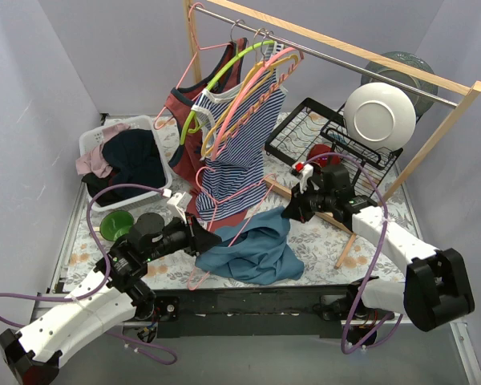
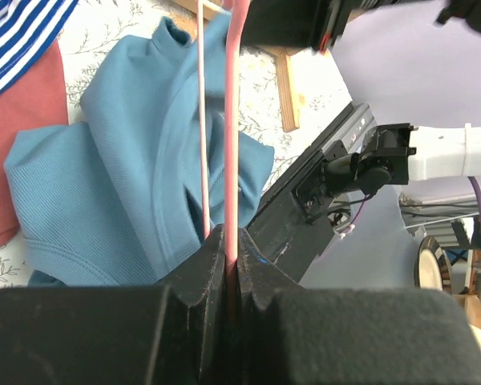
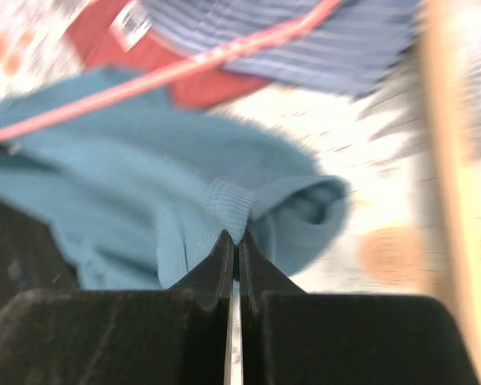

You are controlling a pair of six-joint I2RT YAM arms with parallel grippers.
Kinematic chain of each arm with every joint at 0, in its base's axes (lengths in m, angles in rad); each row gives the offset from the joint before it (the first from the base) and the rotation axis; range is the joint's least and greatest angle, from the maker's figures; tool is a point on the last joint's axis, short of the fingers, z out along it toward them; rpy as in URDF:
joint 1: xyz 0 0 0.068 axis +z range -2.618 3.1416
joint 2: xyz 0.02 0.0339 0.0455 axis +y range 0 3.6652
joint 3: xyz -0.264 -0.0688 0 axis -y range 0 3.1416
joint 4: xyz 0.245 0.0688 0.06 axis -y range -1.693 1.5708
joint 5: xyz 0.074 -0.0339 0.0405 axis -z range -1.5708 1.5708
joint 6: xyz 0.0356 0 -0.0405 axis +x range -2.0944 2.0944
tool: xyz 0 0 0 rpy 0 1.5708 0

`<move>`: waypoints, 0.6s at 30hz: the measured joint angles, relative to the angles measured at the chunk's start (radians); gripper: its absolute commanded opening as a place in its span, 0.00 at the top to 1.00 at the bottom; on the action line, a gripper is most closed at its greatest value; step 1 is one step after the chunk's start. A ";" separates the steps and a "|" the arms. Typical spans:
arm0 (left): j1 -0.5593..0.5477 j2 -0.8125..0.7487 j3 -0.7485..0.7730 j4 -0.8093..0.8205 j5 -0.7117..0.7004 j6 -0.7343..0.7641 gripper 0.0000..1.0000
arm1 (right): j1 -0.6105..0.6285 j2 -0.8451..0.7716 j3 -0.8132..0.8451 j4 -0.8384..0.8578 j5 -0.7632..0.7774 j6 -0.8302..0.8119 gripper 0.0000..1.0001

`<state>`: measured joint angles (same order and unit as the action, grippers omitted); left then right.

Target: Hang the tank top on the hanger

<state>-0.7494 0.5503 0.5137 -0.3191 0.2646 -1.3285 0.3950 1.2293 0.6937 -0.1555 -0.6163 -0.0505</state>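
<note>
The left gripper (image 2: 231,242) clamps the thin pink hanger (image 2: 232,120), steadying it above the teal tank top (image 2: 120,176), which lies crumpled ahead of its fingers. The right gripper (image 3: 235,241) has its fingers pinched on a ribbed edge of the top, likely to draw it onto the hanger.

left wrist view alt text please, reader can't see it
The left claw is shut on a thin pink hanger, above a crumpled teal tank top on a floral table. A brick-red top and striped top show at upper left.
</note>
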 measured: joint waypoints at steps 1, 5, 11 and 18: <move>0.000 -0.011 0.000 -0.006 -0.001 0.005 1.00 | -0.004 -0.017 0.013 -0.002 0.029 -0.001 0.99; 0.000 -0.049 0.000 -0.024 -0.003 0.018 1.00 | -0.014 -0.077 0.066 0.000 0.181 0.000 0.99; 0.000 -0.075 0.006 -0.044 0.003 0.046 1.00 | -0.037 -0.048 0.139 -0.014 0.340 0.024 0.99; 0.000 -0.087 0.026 -0.048 0.056 0.086 1.00 | -0.059 0.047 0.271 -0.030 0.382 0.085 0.99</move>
<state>-0.7490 0.4629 0.5396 -0.3668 0.3202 -1.2427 0.3363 1.2766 0.9649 -0.1852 -0.2344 0.0341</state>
